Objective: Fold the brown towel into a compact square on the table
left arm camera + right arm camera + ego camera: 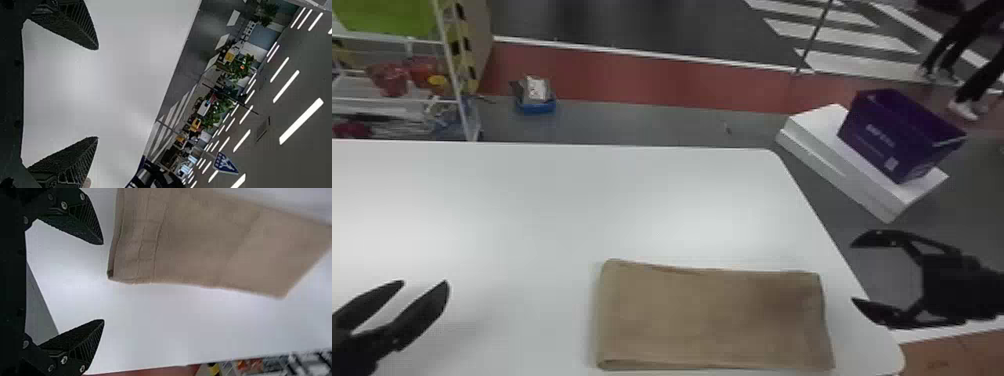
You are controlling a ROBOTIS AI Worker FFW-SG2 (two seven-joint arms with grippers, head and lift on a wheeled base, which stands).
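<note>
You have a broad bare stretch of white table point(532, 200) to pass over between the left gripper point(425, 281) and the towel point(712, 320), and more beyond the towel toward the far edge. The towel itself is your one low obstacle, lying flat toward the right end. A narrow strip of tabletop separates it from the right gripper point(852, 272), which sits at the right edge. Past that edge, a purple bin point(892, 135) on a white block point(842, 170) stands on the floor; a rack point(452, 65) stands behind the far edge, on your left.
</note>
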